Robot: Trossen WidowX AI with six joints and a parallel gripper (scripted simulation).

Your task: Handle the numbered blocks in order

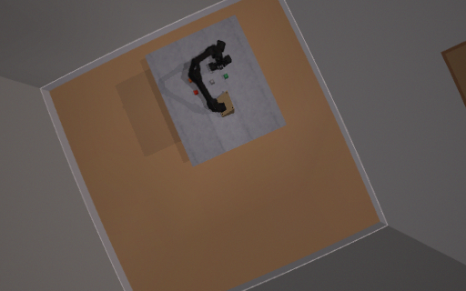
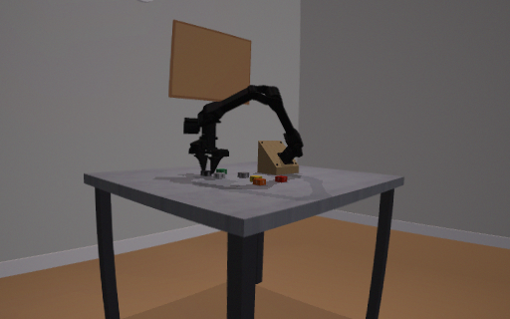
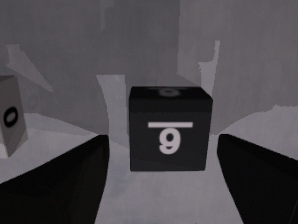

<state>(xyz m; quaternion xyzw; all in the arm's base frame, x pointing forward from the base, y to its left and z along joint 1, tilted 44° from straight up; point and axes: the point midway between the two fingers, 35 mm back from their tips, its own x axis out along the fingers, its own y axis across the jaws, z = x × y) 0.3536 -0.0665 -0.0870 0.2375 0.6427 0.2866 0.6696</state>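
A black block [image 3: 169,129] [image 2: 205,173] with a white underlined digit, a 6 or a 9 seen upside down, stands on the grey table [image 2: 231,204] [image 1: 248,114]. My gripper [image 3: 164,144] [image 2: 210,169] [image 1: 214,65] is low over the table with one finger on each side of this block. A gap of bare table shows on both sides, so the fingers are open and not touching it. A green block [image 2: 221,170] [image 1: 225,76] marked 2 lies close by. A white block [image 3: 9,119] marked 0 stands at the left edge of the wrist view.
A grey-white block [image 2: 242,174] [image 1: 211,81], a yellow block [image 2: 256,177], an orange block [image 2: 259,181] [image 1: 190,80] and a red block [image 2: 281,178] [image 1: 196,92] lie further along the table. The arm's wooden mount [image 2: 273,157] [image 1: 226,102] stands behind them.
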